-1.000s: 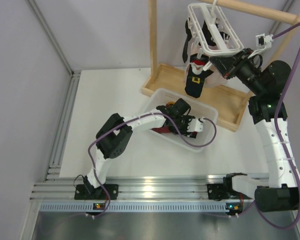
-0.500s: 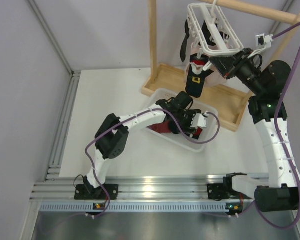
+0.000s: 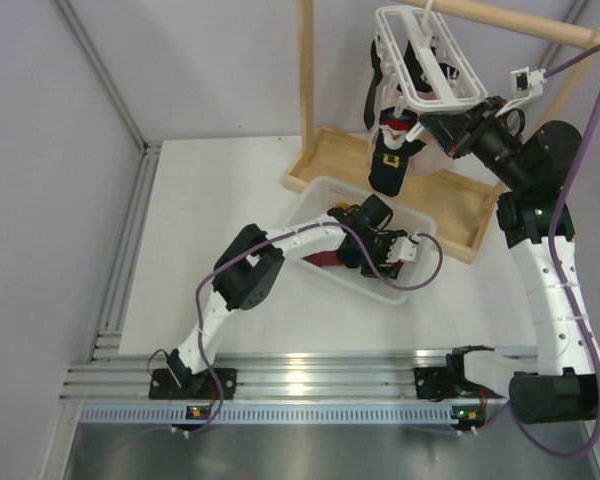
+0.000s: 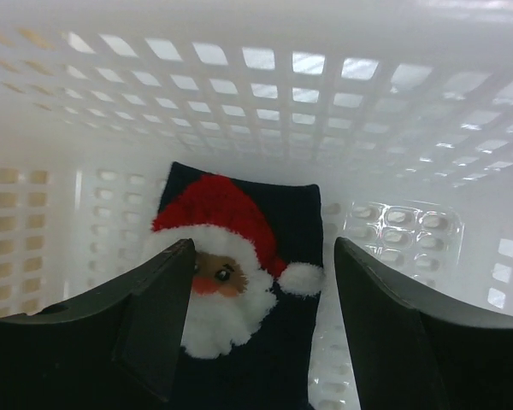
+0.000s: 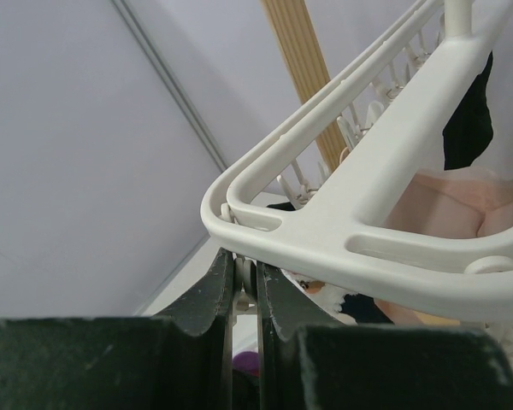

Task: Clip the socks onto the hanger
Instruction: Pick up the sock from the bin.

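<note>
Hanger [image 3: 427,62] hung from the wooden rack [image 3: 306,90] at the far right corner of the worktop.

Done so far: one navy sock with a yellow buckle mark [image 3: 389,165] dangled clipped under the hanger's left side. A second dark piece hung at its far side; I could not tell what kind.

Right gripper [image 5: 244,299]: jaws pressed together on a thin white part just under the hanger's near corner, probably a peg, steadying the frame.

Left gripper [image 4: 263,252]: jaws spread, down inside the white slotted basket [image 3: 310,203] right of the worktop's centre. They straddled the navy Santa sock [image 4: 231,213] lying flat on the basket floor, not yet pinched.

Left to do: this sock, plus maroon fabric [image 3: 315,262] in the basket's near end. Judged roughly midway at best.
</note>
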Controlling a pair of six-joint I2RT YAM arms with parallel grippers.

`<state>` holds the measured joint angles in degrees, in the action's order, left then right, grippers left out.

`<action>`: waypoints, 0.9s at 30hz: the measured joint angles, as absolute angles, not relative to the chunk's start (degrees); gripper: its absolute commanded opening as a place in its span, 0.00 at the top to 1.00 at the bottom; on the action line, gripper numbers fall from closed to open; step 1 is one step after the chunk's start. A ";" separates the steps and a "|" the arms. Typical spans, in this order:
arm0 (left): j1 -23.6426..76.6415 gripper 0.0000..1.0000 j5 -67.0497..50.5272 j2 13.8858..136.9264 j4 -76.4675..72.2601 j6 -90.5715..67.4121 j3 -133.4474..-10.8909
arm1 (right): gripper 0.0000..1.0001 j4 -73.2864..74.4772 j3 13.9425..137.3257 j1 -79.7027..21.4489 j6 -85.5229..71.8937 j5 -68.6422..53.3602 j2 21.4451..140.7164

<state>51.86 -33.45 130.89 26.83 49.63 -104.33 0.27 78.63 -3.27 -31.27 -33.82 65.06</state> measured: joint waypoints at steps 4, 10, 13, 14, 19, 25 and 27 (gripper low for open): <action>51.72 0.39 -33.74 132.75 28.10 50.00 -105.93 | 1.00 0.34 78.63 -3.25 -31.00 -33.82 65.06; 51.66 0.69 -32.62 134.67 32.38 51.51 -109.78 | 1.00 0.47 78.63 -3.25 -30.81 -33.80 65.06; 51.66 0.81 -32.25 135.13 35.03 52.12 -111.50 | 1.00 0.49 78.63 -3.25 -30.59 -33.78 65.04; 51.66 0.88 -32.03 135.15 35.64 52.27 -111.77 | 1.00 0.51 78.63 -3.25 -30.57 -33.80 65.04; 51.66 1.00 -31.59 134.61 37.32 52.01 -111.74 | 1.00 0.51 78.39 -3.20 -30.41 -33.74 64.97; 51.33 1.00 -31.00 121.56 32.49 46.37 -97.82 | 1.00 0.47 78.37 -3.18 -30.39 -33.69 64.97; 51.29 1.00 -30.92 115.48 30.04 43.44 -93.89 | 1.00 0.49 78.37 -3.14 -30.46 -33.67 64.97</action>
